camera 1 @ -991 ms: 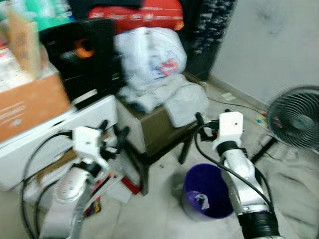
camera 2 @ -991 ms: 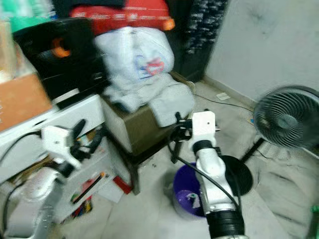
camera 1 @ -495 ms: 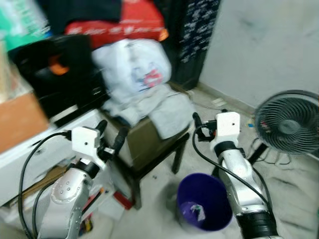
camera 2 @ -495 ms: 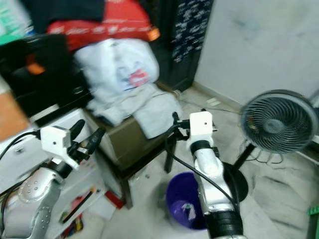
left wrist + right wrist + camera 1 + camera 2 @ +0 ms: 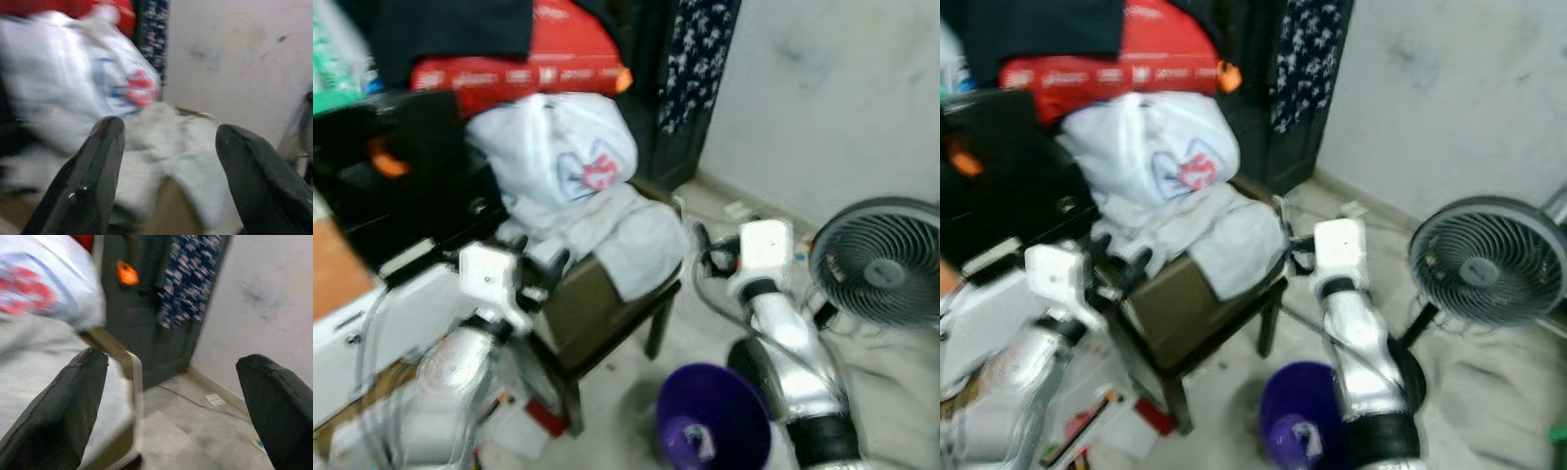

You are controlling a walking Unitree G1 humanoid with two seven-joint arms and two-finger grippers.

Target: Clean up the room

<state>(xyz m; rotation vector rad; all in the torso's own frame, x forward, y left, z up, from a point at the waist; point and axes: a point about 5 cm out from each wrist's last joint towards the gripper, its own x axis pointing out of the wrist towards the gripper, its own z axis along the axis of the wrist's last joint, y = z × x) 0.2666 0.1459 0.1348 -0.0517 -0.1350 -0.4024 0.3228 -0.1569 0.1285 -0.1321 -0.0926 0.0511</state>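
brown stool [image 5: 607, 308] mid-room, grey cloth [image 5: 626, 235] and white plastic bag [image 5: 553, 157] heaped on top; left gripper [image 5: 536, 266] at stool's left edge, fingers spread wide; right gripper [image 5: 171, 396] by stool's right corner, wide too; purple bin [image 5: 713, 426] on floor below stool; fan [image 5: 878, 259] right of stool

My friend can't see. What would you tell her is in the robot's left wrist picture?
Two open black fingers of the left gripper point at a pale grey cloth draped over a brown seat. Behind it sits a white plastic bag with red and blue print, then a pale wall.
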